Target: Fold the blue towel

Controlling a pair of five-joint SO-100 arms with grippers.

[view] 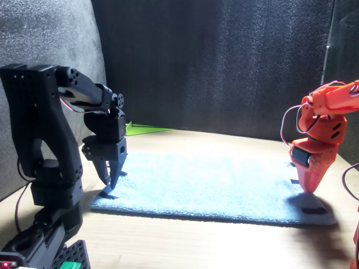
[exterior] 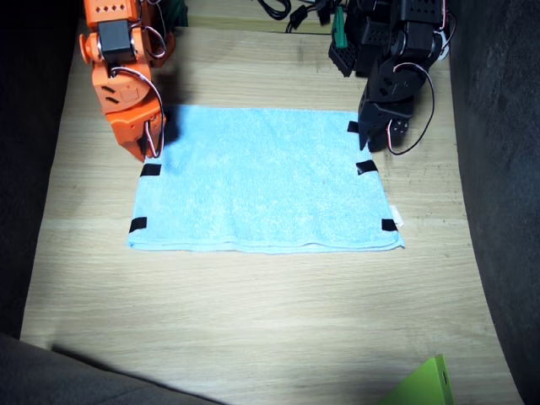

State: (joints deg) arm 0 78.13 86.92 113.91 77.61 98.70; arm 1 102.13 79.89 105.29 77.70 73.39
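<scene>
The blue towel (exterior: pixel 261 179) lies flat and spread out on the wooden table (exterior: pixel 253 321), with black tape marks along its two short edges and a small white tag at one near corner. My right gripper (exterior: pixel 150 152), orange, points straight down at the towel's short edge beside a tape mark, close to the far corner; its tip (view: pixel 309 189) rests at the cloth, and its jaws overlap in both views. My left gripper (exterior: pixel 369 140), black, points down at the opposite short edge between two tape marks. Its fingers (view: pixel 110 178) stand slightly apart just above the cloth.
A bright green sheet (exterior: pixel 426 384) lies at the table's near corner and also shows in the front view (view: pixel 143 129). Dark foam walls (view: pixel 224 61) enclose the table. Cables and a black block (exterior: pixel 342 55) sit by the left arm's base.
</scene>
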